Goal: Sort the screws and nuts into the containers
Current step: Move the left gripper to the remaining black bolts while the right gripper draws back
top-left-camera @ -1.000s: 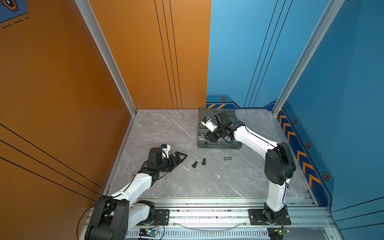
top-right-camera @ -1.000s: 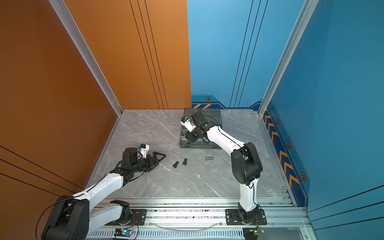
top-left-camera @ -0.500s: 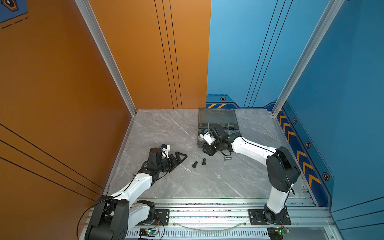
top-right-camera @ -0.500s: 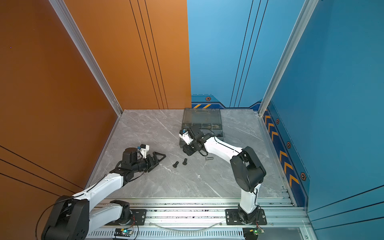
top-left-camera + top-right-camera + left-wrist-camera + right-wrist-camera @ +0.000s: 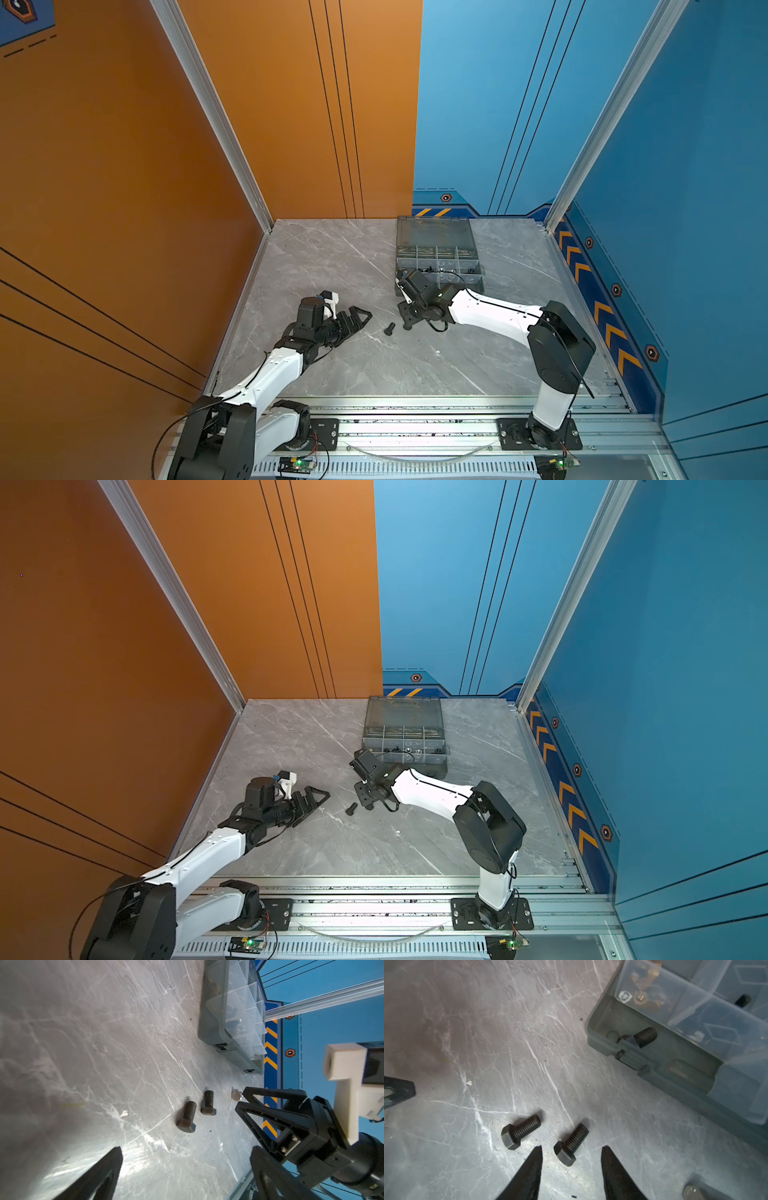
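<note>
Two black screws [image 5: 521,1132] [image 5: 571,1142] lie side by side on the marble table. My right gripper [image 5: 572,1149] hangs open over them, with the hex head of the nearer one between its fingertips, untouched. A silver screw [image 5: 693,1192] lies just beside that gripper. In both top views the right gripper [image 5: 409,318] [image 5: 365,798] is low over the screws [image 5: 388,329] [image 5: 350,809]. My left gripper [image 5: 187,1151] [image 5: 363,322] rests wide open and empty, short of them. The containers are compartments of the grey case [image 5: 685,1082] [image 5: 436,257]; brass winged nuts [image 5: 645,997] sit in one.
Another black screw [image 5: 643,1036] lies in the case's front channel by its latch. The case's lid [image 5: 434,232] is folded open toward the back wall. Orange and blue walls close in the table; a metal rail [image 5: 415,415] runs along the front edge.
My right gripper has come off the case and down toward the front, over the loose screws, its jaws a little wider. The left arm has not moved.
</note>
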`<action>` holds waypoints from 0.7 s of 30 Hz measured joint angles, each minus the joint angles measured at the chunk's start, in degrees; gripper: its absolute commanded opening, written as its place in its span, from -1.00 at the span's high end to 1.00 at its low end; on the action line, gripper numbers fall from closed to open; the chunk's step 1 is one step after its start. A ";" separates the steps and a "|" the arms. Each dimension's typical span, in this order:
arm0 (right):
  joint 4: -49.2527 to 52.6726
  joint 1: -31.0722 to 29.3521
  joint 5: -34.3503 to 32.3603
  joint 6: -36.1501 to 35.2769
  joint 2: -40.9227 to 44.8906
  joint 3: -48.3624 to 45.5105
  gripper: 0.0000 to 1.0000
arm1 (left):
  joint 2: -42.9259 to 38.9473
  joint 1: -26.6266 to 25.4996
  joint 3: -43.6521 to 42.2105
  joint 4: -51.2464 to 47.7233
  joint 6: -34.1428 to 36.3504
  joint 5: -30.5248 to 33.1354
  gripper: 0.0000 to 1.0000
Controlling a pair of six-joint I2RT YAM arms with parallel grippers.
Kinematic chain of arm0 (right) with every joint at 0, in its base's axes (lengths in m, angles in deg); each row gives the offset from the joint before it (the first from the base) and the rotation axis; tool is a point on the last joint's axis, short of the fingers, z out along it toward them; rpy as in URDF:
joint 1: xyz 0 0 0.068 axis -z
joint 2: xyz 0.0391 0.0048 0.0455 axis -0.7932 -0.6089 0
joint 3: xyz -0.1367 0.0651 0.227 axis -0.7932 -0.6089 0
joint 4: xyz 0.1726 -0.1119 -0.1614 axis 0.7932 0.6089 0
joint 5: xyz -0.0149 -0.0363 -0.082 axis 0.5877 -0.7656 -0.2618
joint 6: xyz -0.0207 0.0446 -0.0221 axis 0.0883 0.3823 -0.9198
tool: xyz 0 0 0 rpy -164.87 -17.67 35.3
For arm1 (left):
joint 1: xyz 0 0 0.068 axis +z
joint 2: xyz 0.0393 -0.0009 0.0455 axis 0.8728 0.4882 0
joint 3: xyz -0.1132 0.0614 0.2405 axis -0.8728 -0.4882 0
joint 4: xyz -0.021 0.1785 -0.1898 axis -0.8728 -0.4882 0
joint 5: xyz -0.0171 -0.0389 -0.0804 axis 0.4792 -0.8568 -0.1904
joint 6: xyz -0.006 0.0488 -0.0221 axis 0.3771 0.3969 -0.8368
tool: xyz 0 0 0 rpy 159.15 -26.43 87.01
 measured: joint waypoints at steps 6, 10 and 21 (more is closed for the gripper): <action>0.42 0.42 -0.26 2.54 1.97 -4.07 0.01 | -1.64 -8.31 1.88 -3.41 5.11 10.32 -0.95; 0.87 1.16 -0.17 3.58 5.16 -5.62 0.00 | -2.45 -13.92 2.89 -4.42 9.64 18.38 -0.95; 1.07 6.21 4.98 4.24 14.38 -12.48 -0.02 | 5.73 -25.16 8.39 -5.62 18.43 34.05 -0.96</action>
